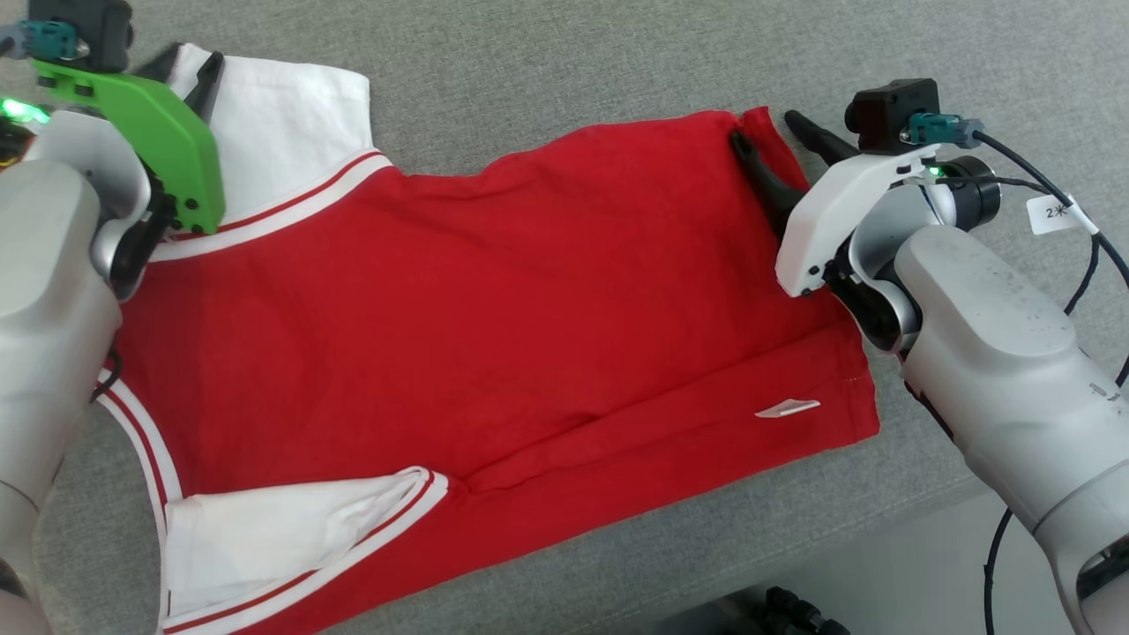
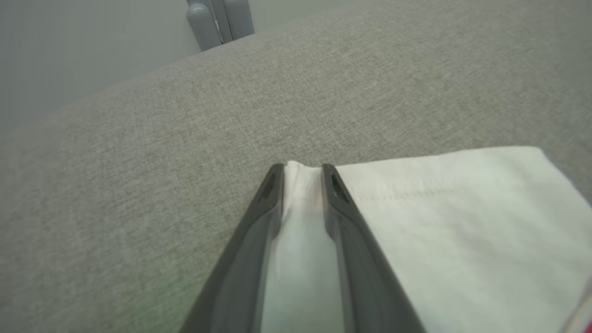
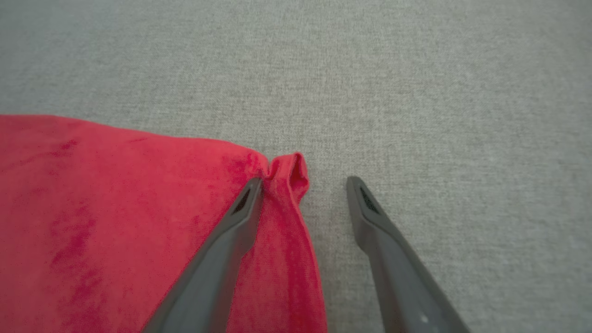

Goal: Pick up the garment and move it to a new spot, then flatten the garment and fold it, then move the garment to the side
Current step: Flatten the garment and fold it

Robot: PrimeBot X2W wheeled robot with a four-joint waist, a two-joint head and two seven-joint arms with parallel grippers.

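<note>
The garment (image 1: 485, 309), a red shirt with white sleeves and striped trim, lies spread across the grey cushioned surface (image 1: 573, 62). My left gripper (image 1: 190, 75) is at the far left white sleeve. In the left wrist view the fingers (image 2: 268, 194) stand close together, with the sleeve's corner (image 2: 303, 185) bunched and pinched between them. My right gripper (image 1: 763, 128) is at the shirt's far right corner and stands open. In the right wrist view one finger (image 3: 245, 203) presses on the puckered red hem (image 3: 286, 175), and the other finger (image 3: 365, 208) rests on bare grey fabric beside the cloth.
The surface's front edge (image 1: 882, 529) runs along the lower right, with pale floor and a dark object (image 1: 794, 613) below it. A small white label (image 1: 788, 407) sits near the shirt's hem. A black cable (image 1: 1094, 247) trails from my right wrist.
</note>
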